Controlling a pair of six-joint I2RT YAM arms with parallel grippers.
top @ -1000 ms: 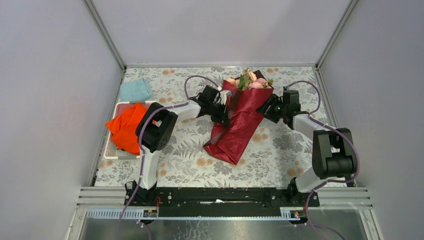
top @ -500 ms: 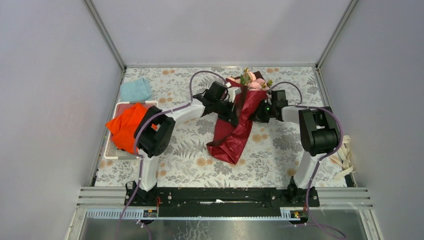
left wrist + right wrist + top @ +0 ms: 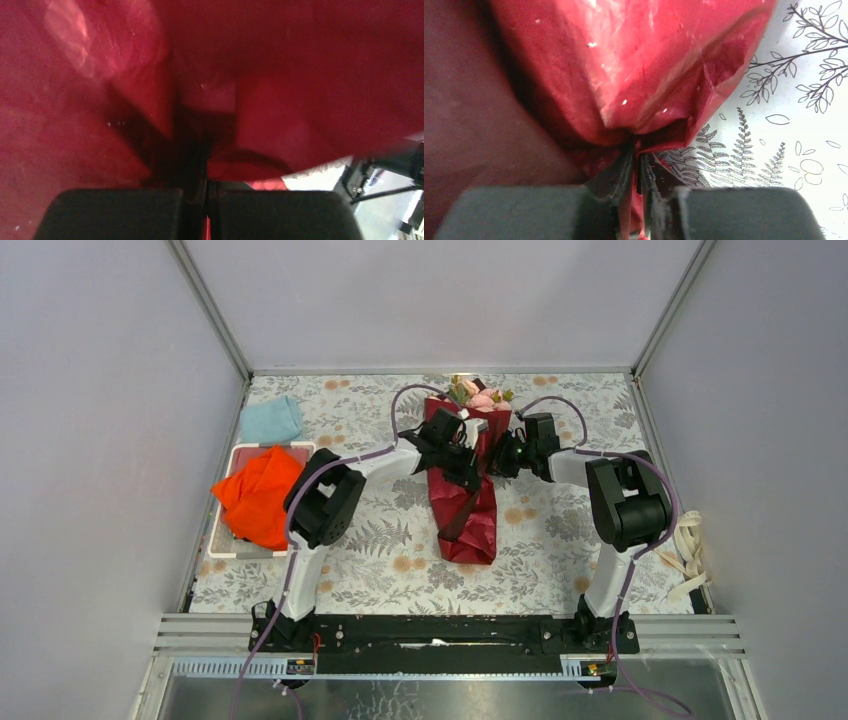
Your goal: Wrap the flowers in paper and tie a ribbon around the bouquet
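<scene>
The bouquet (image 3: 468, 480) lies lengthwise in the middle of the table, a narrow cone of dark red paper (image 3: 470, 525). Pink flowers (image 3: 480, 397) with green leaves show at its far, wide end. My left gripper (image 3: 462, 454) presses on the cone from the left and is shut on a fold of the paper (image 3: 300, 75), which fills the left wrist view around the gripper (image 3: 205, 150). My right gripper (image 3: 500, 452) comes in from the right and is shut on a pinched paper edge (image 3: 634, 65) at its tips (image 3: 636, 152). The cream ribbon (image 3: 688, 542) lies off the table's right edge.
A white tray (image 3: 236, 452) at the left holds a bright orange cloth (image 3: 256, 496). A small light blue cloth (image 3: 272, 420) lies behind it. The floral tablecloth (image 3: 794, 100) shows beside the paper. Grey walls close in the table on three sides.
Both grippers have moved toward each other, folding the paper into a narrower cone that now lies straight. The right gripper has shut on the paper's right edge.
</scene>
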